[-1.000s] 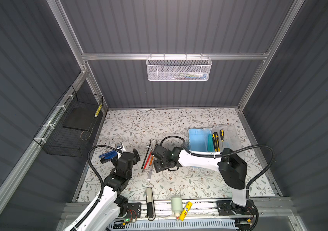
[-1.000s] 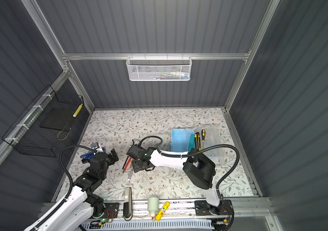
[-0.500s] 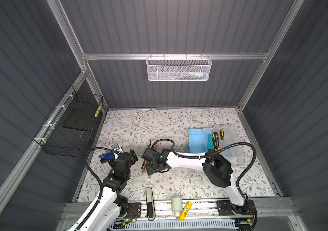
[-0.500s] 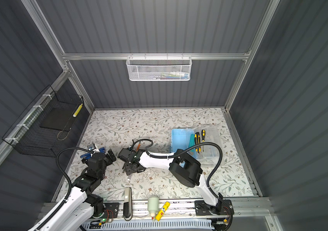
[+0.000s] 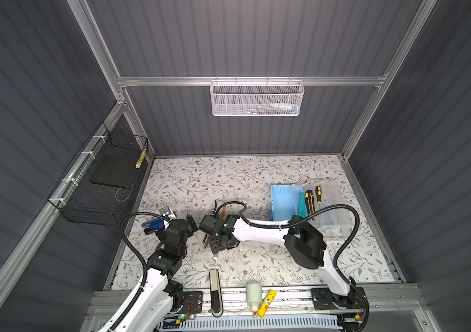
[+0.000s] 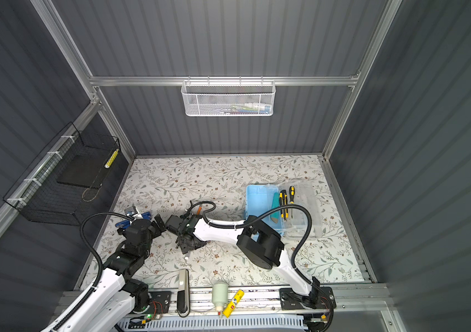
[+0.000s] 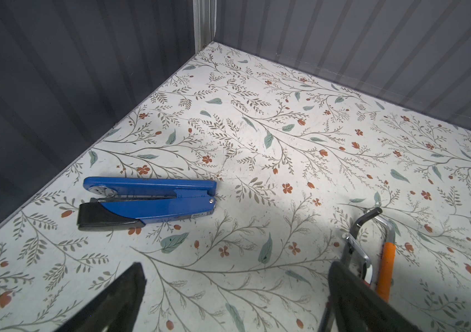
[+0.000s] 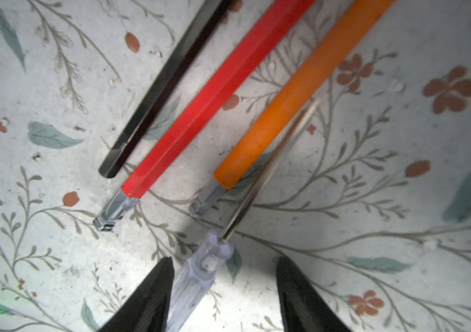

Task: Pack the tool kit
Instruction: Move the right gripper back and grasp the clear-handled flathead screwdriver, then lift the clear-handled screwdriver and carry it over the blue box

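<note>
The tool kit (image 5: 284, 201) is a light-blue box lying open at the right, its clear lid (image 5: 330, 207) folded out beside it; a yellow-black screwdriver (image 5: 318, 195) and a cutter (image 5: 309, 201) lie in it. My right gripper (image 5: 216, 245) (image 8: 224, 260) is low over a row of tools left of the kit. It is open around a clear-handled screwdriver (image 8: 199, 276), which rests against one finger with a gap to the other. Beyond it lie orange-handled (image 8: 300, 95), red-handled (image 8: 220, 97) and black (image 8: 165, 86) tools. My left gripper (image 5: 179, 220) (image 7: 237, 267) stands open and empty near a blue stapler (image 7: 148, 201).
A white mesh basket (image 5: 257, 99) hangs on the back wall and a black wire basket (image 5: 105, 184) on the left wall. On the front rail stand a white bottle (image 5: 254, 293), a yellow stick (image 5: 267, 299) and a grey-black bar (image 5: 214, 290). A hex key (image 7: 366, 215) lies by the orange-handled tool.
My right arm has reached further left and come down over the row of tools, and its jaws have narrowed round the clear screwdriver handle. The left arm has hardly moved.
</note>
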`<state>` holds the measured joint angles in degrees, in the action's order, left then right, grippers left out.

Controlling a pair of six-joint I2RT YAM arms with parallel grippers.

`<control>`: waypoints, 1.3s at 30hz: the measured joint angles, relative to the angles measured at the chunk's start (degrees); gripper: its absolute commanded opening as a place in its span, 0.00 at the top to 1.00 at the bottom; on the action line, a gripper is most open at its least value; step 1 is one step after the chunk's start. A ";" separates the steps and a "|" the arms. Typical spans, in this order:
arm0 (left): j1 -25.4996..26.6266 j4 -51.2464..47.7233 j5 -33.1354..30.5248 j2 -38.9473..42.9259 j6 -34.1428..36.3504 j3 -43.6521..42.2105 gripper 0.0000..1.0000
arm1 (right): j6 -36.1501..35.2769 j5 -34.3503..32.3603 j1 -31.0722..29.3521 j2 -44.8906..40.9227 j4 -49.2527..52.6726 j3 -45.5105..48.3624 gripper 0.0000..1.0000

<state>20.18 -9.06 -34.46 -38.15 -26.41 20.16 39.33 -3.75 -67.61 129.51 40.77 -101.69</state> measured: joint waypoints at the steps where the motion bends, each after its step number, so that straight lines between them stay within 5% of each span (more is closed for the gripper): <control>1: -0.04 0.02 0.02 0.00 0.00 0.00 0.01 | -0.09 -0.09 0.02 0.00 0.28 0.00 0.46; 30: -0.33 0.13 2.40 -0.87 0.11 0.00 0.01 | 0.50 0.55 5.01 -7.85 -4.26 12.79 0.95; 39: -0.42 0.74 3.04 -1.20 0.26 0.00 0.01 | -2.67 -3.39 13.44 -24.00 -2.69 22.53 0.98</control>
<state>19.77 -8.32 -31.42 -39.35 -26.15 20.16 36.67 -7.14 -54.17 105.51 38.09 -79.15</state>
